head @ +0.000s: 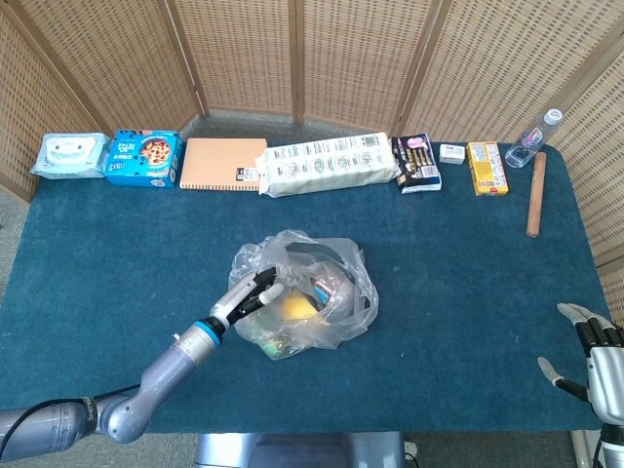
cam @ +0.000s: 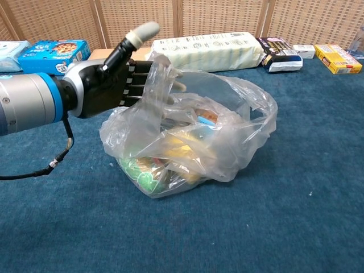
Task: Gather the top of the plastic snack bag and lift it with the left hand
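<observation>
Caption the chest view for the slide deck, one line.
Left hand, fingers extended, reaching into the open mouth of the plastic snack bag on the blue table; bag not yet gathered or lifted.

Right robot hand [head: 595, 356] partly cropped

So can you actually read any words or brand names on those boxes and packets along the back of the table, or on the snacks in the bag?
None can be read.
Long white pack: rows of dark print, too small.
Blue box: picture only, lettering blurred.
Yellow box: print too small.
Dark packet: print blurred.
Pale blue pack: nothing legible.
Snacks inside the plastic snack bag: wrappers crumpled behind plastic, unreadable.
</observation>
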